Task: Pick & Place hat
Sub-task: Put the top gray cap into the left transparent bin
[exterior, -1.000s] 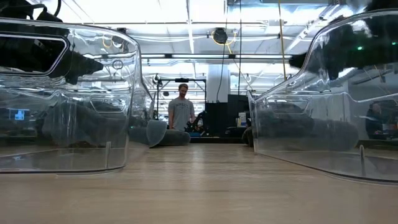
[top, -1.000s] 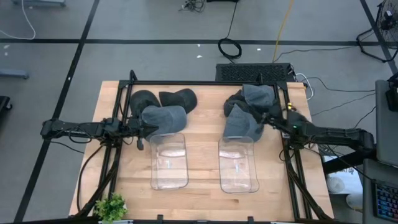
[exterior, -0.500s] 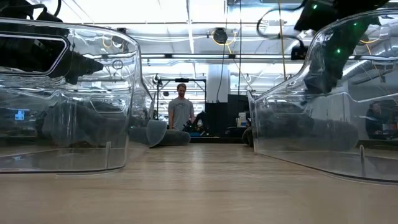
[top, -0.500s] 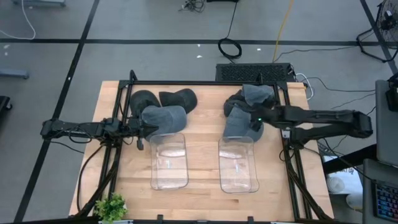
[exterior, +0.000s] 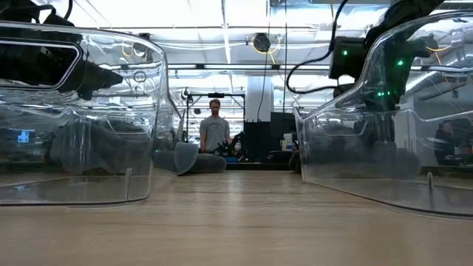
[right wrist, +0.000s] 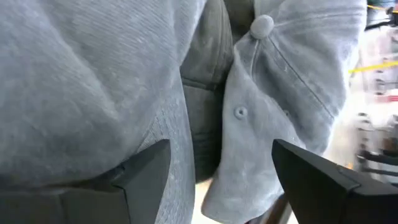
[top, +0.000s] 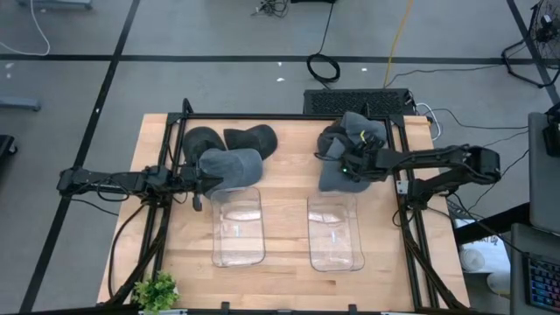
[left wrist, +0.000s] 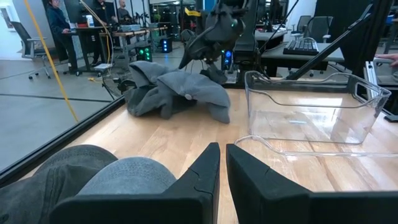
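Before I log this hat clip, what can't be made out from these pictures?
- High view: how many hats are in the right pile; they overlap and the right pincer covers part.
- Right wrist view: whether the open pincer touches cloth; grey hat fills the picture.
- Low view: hats behind the clear bins are smeared by plastic.
- Left wrist view: whether the shut left pincer grips anything.

Small potted plant (top: 156,291), table corner (top: 131,293)
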Available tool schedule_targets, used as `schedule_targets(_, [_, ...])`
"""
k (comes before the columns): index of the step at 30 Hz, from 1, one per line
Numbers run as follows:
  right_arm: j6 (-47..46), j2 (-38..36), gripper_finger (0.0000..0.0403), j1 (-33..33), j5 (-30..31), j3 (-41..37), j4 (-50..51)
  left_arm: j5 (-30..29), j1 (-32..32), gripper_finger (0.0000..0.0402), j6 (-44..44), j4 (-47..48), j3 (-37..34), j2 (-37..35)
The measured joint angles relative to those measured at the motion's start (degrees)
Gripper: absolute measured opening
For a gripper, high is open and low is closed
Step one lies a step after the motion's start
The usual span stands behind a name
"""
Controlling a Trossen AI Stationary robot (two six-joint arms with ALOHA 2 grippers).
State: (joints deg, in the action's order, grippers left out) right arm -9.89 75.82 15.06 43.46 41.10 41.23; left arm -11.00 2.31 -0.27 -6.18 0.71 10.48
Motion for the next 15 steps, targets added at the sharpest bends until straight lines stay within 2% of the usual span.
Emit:
schedule_targets(3, [-1.64,-0.16,0.0269,0.25,1.01,-0.06,0.20,0.00,0.00,0.0037,0.00,0.00,0.00,0.00])
schedule_targets(7, [-4.97,-2.66,0.0267,0.29,-2.61,-0.13,-0.37,0.00,0.00,0.0037,0.00,0.00,0.00,0.00])
schedule_targets(15, [-15.32,-11.44,0.0261,0.68,-4.21,2.44,5.14,-0.01,-0.04,0.0037,0.00,0.01,0.00,0.00])
